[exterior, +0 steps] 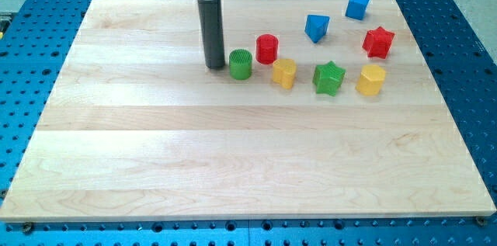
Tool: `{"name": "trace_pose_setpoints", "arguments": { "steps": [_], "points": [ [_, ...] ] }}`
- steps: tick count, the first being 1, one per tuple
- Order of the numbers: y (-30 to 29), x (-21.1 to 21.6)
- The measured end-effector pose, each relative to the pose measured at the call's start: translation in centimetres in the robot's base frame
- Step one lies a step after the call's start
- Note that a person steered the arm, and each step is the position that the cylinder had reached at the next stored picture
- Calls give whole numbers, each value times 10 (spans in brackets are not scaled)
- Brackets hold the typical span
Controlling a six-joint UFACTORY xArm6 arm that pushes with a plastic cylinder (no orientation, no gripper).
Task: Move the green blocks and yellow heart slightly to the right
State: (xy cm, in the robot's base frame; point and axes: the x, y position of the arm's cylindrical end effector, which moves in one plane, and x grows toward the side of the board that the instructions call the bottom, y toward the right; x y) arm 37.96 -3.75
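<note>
The dark rod is seen coming down from the view's top, and my tip is set on the wooden bench, just beside the green cylinder on its left side; whether the two touch cannot be told. No jaws are carried by the tool, so nothing is held by it. The red cylinder is placed just above and right of the green cylinder, and a yellow block, whose shape is not clearly made out, is found just to their right. The green star lies further right, with a second yellow block beside it. A red star, a blue triangular block and a blue cube are seen towards the view's top right.
</note>
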Motion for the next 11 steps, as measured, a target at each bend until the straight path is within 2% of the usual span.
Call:
{"name": "trace_pose_setpoints", "arguments": {
  "steps": [1,2,3,6,8,10,11],
  "points": [
    [62,43],
    [101,48],
    [48,40],
    [85,-2],
    [142,10],
    [164,37],
    [125,35]
  ]
}}
